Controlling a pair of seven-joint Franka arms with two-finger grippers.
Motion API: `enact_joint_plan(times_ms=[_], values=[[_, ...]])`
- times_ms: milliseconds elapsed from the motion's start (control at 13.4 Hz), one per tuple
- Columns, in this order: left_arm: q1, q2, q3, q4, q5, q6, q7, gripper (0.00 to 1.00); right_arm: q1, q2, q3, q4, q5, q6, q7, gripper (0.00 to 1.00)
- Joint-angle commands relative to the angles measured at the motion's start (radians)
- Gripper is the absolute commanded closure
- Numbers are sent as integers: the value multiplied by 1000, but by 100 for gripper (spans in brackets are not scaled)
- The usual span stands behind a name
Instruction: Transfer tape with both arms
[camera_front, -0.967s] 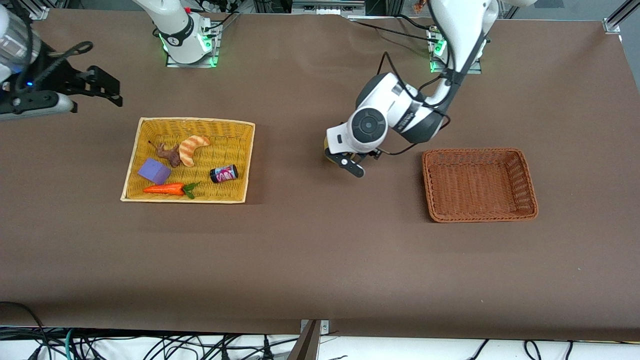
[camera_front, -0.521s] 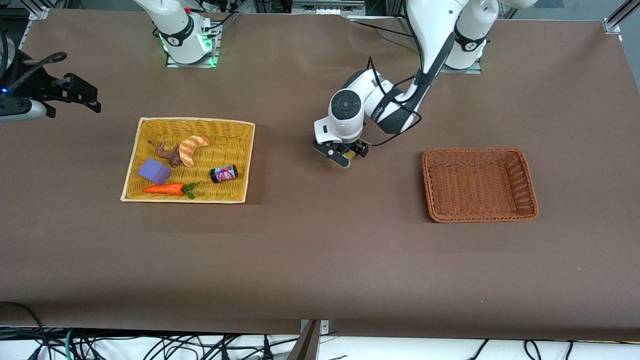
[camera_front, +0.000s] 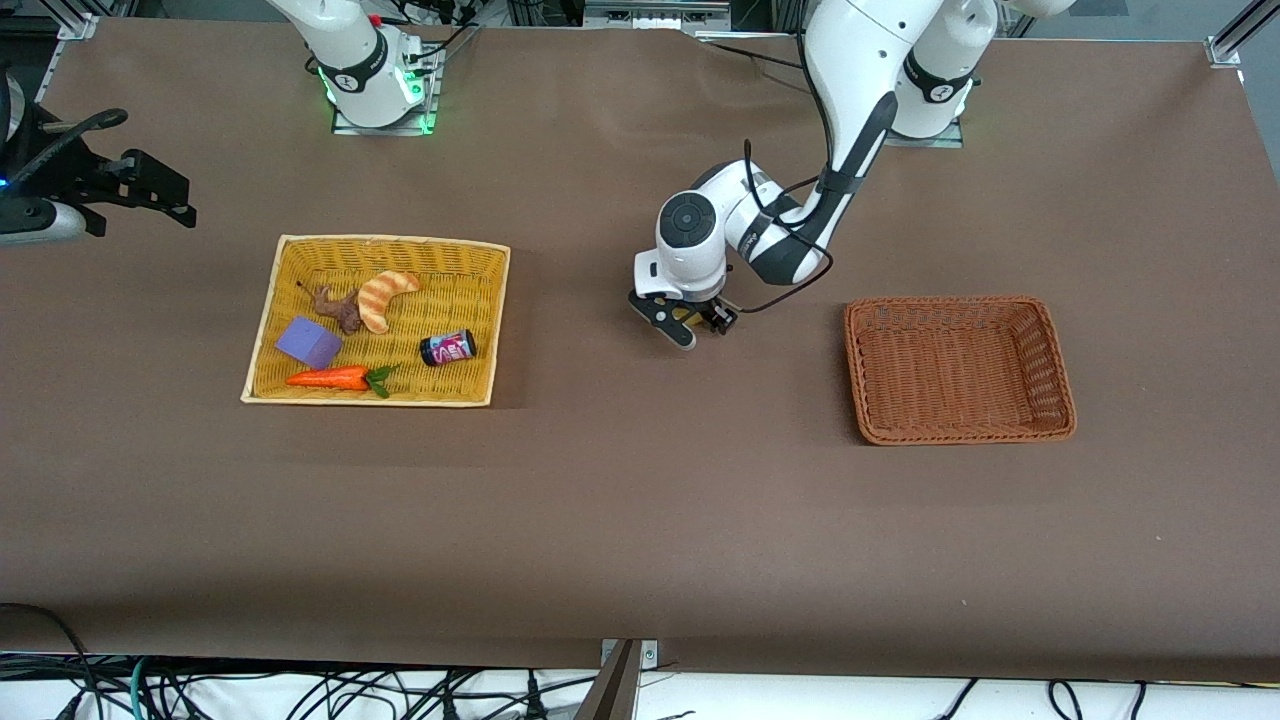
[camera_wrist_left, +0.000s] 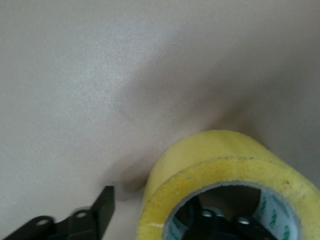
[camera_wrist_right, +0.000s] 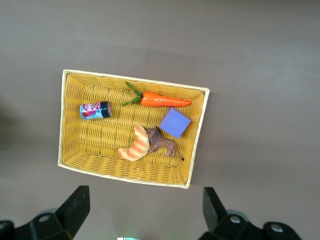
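Here, yellowish tape (camera_wrist_left: 220, 170), printed core; left gripper (camera_front: 688, 322) is closing around its wall, over bare surface (camera_front: 640, 500) between baskets; right gripper (camera_wrist_right: 145, 210) spread, waiting.

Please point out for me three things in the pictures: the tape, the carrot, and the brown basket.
tape (camera_wrist_left: 200, 157): left wrist view, on its yellow outer wall.
carrot (camera_front: 327, 378): front view, on its orange body.
brown basket (camera_front: 859, 372): front view, on the rim toward the yellow basket.
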Motion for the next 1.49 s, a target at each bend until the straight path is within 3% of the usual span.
enact_joint_plan(times_ms=[0, 298, 669, 1041, 1339, 1413], values=[[34, -38, 1, 12, 19, -46, 109, 100, -12, -11, 3, -5, -15, 12, -9, 0], [87, -149, 1, 38, 19, -200, 178, 100, -12, -9, 1, -4, -16, 15, -8, 0], [275, -175, 4, 197, 16, -522, 434, 100, -13, -9, 1, -4, -19, 7, -17, 0], [546, -137, 8, 194, 30, -540, 799, 100, -13, -9, 1, -4, -18, 13, -15, 0], [602, -29, 8, 174, 93, -452, 860, 100, -13, -9, 1, -4, -18, 12, -15, 0], [609, -22, 8, 174, 94, -446, 860, 86, -13, -9, 1, -4, -18, 12, -14, 0]])
